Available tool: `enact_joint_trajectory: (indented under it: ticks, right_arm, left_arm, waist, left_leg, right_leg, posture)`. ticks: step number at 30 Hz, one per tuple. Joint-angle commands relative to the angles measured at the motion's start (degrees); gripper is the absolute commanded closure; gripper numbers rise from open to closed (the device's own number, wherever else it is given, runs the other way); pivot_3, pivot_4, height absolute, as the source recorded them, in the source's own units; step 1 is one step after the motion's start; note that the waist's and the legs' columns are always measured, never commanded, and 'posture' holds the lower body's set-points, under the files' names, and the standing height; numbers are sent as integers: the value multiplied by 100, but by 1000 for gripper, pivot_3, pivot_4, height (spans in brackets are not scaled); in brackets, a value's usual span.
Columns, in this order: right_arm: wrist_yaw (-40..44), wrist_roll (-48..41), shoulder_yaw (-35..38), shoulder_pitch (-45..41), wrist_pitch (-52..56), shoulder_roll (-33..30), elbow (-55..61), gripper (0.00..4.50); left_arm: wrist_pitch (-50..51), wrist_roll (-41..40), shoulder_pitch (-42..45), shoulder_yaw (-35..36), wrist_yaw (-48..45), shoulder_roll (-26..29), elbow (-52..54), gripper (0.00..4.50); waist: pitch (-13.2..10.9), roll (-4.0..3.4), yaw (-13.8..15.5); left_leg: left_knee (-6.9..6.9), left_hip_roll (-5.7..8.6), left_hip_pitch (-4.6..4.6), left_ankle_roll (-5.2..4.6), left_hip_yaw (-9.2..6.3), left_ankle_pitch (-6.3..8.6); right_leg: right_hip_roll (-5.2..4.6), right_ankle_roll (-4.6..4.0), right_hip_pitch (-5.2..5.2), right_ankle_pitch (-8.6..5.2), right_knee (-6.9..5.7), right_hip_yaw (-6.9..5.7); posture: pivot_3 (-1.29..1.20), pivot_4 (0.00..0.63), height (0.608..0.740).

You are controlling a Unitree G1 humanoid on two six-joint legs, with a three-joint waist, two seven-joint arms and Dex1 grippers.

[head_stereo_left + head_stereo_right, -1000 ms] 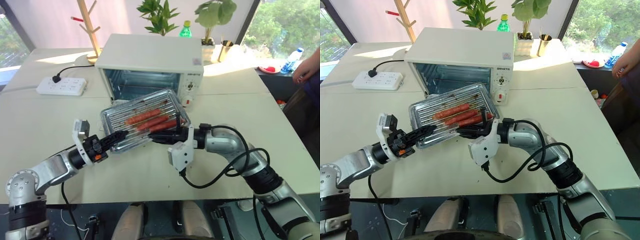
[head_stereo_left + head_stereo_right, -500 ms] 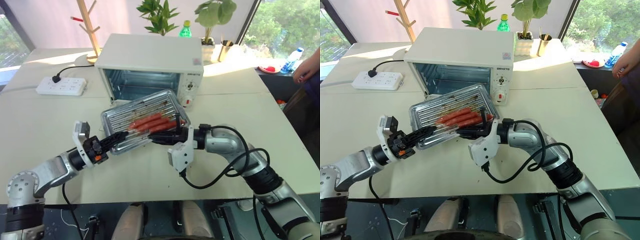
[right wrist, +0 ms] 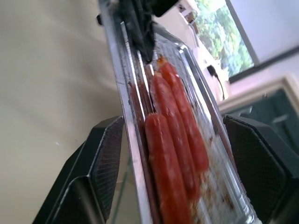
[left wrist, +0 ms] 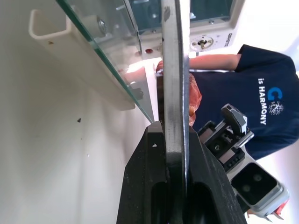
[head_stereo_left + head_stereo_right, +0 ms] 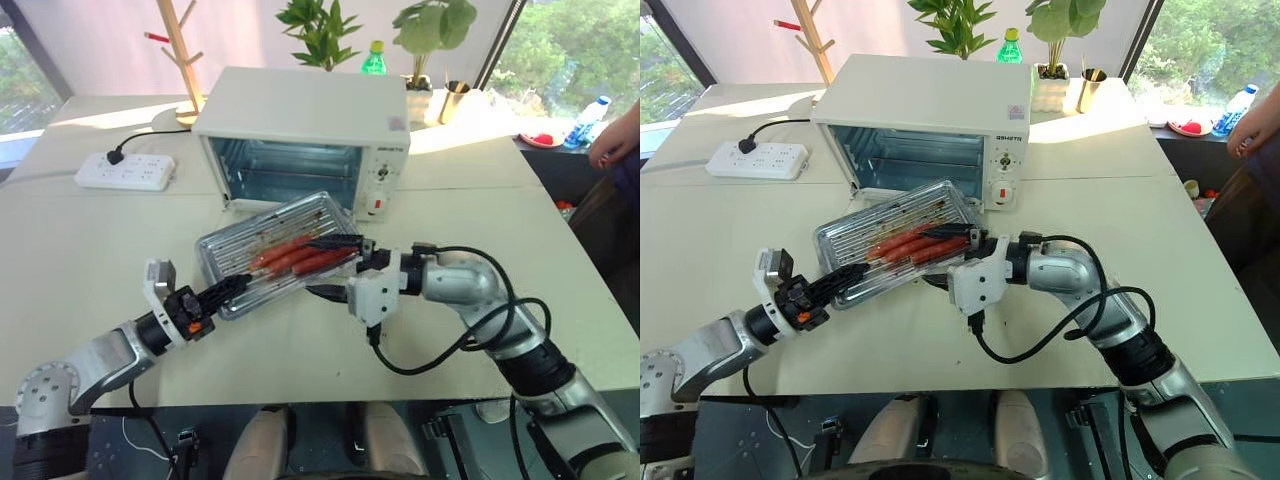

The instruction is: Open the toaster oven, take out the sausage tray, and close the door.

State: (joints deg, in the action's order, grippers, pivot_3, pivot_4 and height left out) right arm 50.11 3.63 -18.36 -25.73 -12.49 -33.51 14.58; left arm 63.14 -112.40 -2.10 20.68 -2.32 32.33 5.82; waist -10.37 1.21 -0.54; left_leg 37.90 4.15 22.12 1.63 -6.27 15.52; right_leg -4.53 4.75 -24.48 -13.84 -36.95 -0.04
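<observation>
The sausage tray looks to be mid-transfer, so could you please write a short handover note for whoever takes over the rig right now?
Left gripper: shut on the near-left rim of the sausage tray, holding it tilted above the table.
Right gripper: jaws open, one finger above and one below the tray's right end, not clamping it.
Toaster oven: at the back of the table, cavity empty; the door is folded down open beneath the tray.
Done: door opened, tray pulled out.
Left: set the tray down on the table, then close the door.
</observation>
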Motion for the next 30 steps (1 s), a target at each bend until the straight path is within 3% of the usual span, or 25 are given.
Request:
enact_joint_trajectory:
  ticks: [1, 7, 11, 19, 24, 30]
  right_arm:
    - [177, -897, 639, 254, 832, -252, 564, 1023]
    - [330, -2062, 1360, 827, 2406, -555, 738, 1023]
    - [412, -2327, 1569, 1050, 2851, -655, 407, 1023]
    - [488, -2112, 1395, 923, 2673, -439, -624, 1023]
    - [611, -1979, 1170, 577, 2547, -159, -1283, 1023]
    - [737, -1780, 1050, 238, 2268, 60, -1963, 1023]
  left_arm:
    - [-113, -60, -315, 478, -80, -46, 468, 4500]
    - [-401, -60, -1342, 1109, -233, -324, 1196, 4500]
    - [-717, -60, -2107, 1485, -421, -589, 1724, 4500]
    - [-1433, -60, -3265, 1826, -619, -1067, 2341, 4500]
    - [-2043, -60, -4072, 2229, -825, -1666, 2740, 4500]
    - [-2245, -60, -4493, 2513, -1099, -1751, 2633, 4500]
  waist:
    - [0, -1, -3]
    - [-4, -6, 0]
    - [-5, -8, 7]
    - [-12, -20, 71]
    - [-14, -19, 57]
    - [-20, -25, 135]
  left_leg:
    - [0, 0, 1, -3, 0, 1]
    - [-8, -7, 8, -6, 1, 4]
    - [-14, -7, 20, -9, 5, 5]
    - [-14, -8, 23, -20, 11, 13]
    - [-15, -11, 26, -29, 19, 19]
    - [-14, -11, 30, -32, 19, 21]
  right_leg:
    - [0, 0, 0, 0, 2, 0]
    - [-2, -8, 0, -5, 30, -1]
    - [-5, -13, 3, -8, 66, -1]
    - [-11, -13, 9, -8, 84, -3]
    - [-12, -12, 8, -9, 95, -3]
    - [-12, -11, 9, -10, 100, -7]
  posture:
    - [0, 150, 740]
    - [0, 150, 740]
    - [0, 150, 740]
    - [0, 150, 740]
    - [0, 150, 740]
    - [0, 150, 740]
